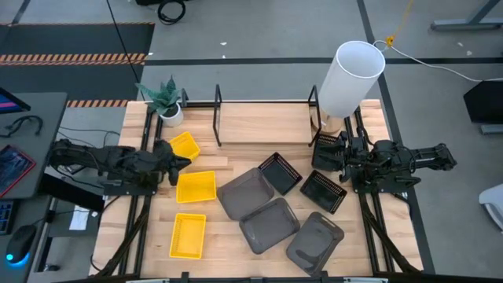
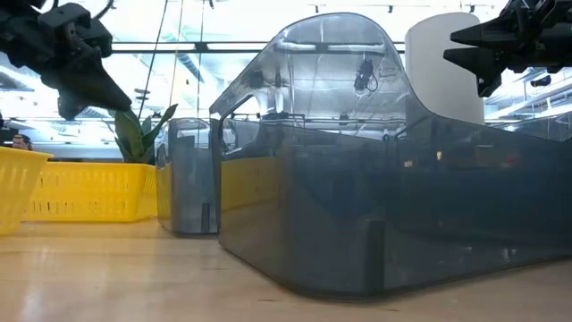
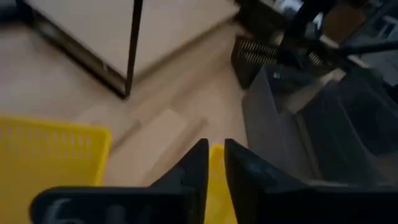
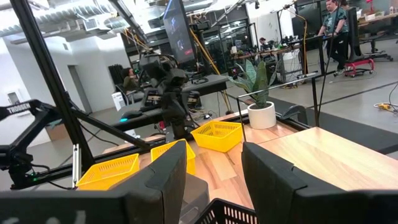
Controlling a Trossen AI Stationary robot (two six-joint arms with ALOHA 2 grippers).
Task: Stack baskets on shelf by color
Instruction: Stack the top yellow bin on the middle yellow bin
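Note:
Three yellow baskets lie flat on the table's left, three dark grey baskets in the middle and near right, and three black mesh baskets to their right. The black wire shelf stands along the far edge. My left gripper hangs slightly open above the gap between two yellow baskets and, in the low view, clear of them; yellow shows below its tips. My right gripper is open above a black mesh basket and holds nothing.
A tall white cylinder stands at the shelf's far right end. A potted plant sits at its far left corner. One grey basket fills the near table edge. People and desks show beyond the table in the right wrist view.

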